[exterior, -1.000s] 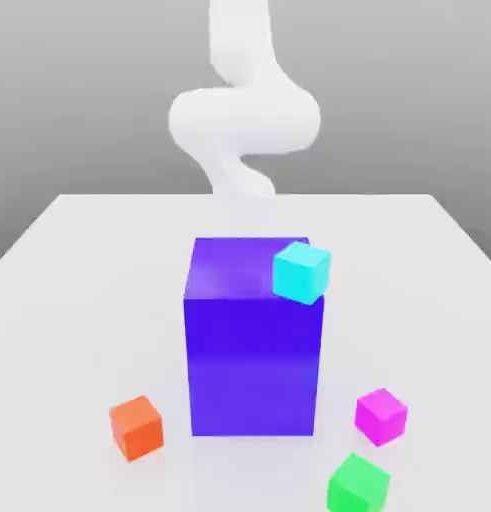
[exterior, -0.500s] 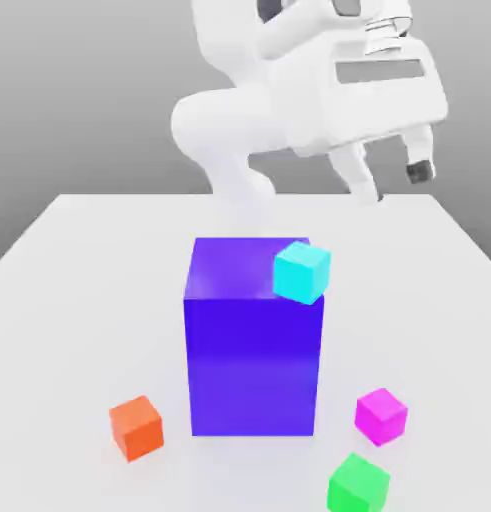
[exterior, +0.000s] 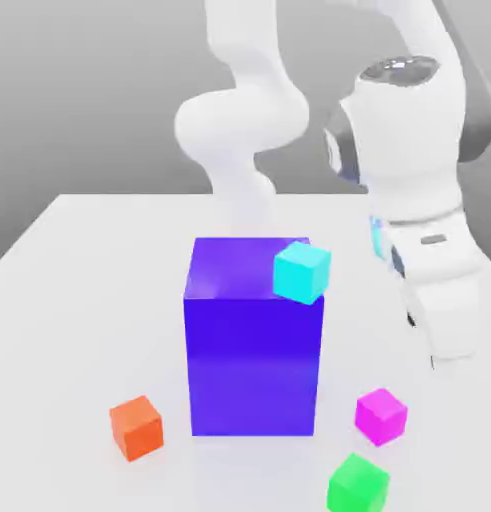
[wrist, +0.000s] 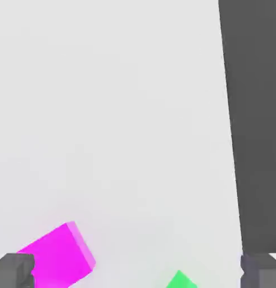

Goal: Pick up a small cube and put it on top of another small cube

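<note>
The small magenta cube [exterior: 380,415] lies on the white table at the exterior view's front right. The small green cube [exterior: 358,484] sits just in front of it, apart from it. My gripper [exterior: 449,355] hangs above the table, behind and to the right of the magenta cube, pointing down. In the hand view its two dark fingertips [wrist: 13,273] stand wide apart with nothing between them, so my gripper [wrist: 138,275] is open. The magenta cube [wrist: 58,257] shows close to one fingertip, and a corner of the green cube [wrist: 182,280] shows too.
A tall blue-purple block [exterior: 252,340] stands mid-table with a cyan cube [exterior: 302,272] at its top right corner. An orange cube [exterior: 137,427] lies front left. The table's edge [wrist: 232,140] runs close by in the hand view.
The arm has swung over and down to the exterior view's right, bringing the hand low near the magenta cube. The jaws stay open. No cube has moved.
</note>
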`<action>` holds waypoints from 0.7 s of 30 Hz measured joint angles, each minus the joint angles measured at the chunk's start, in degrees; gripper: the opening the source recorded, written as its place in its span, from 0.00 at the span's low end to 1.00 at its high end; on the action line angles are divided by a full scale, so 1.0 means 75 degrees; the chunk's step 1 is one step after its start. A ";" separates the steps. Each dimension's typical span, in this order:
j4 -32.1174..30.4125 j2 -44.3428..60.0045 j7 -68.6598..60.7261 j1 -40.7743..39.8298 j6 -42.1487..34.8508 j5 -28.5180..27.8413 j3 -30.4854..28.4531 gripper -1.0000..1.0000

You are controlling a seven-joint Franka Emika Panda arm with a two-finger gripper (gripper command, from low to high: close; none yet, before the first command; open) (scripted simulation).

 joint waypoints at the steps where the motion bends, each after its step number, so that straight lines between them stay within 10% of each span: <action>1: -0.0074 0.0135 -0.0223 0.0061 0.0106 -0.0083 0.0019 0.50; 9: -0.0628 0.1040 -0.1269 0.0335 0.0994 -0.1561 -0.0031 0.50; 18: -0.0343 0.2527 -0.2070 -0.0359 0.2176 -0.0702 0.0891 0.50; 19: -0.0318 0.2684 -0.2115 -0.0492 0.2293 -0.0638 0.1040 0.00; 21: -0.0318 0.2684 -0.2116 -0.0492 0.2292 -0.0637 0.1040 0.00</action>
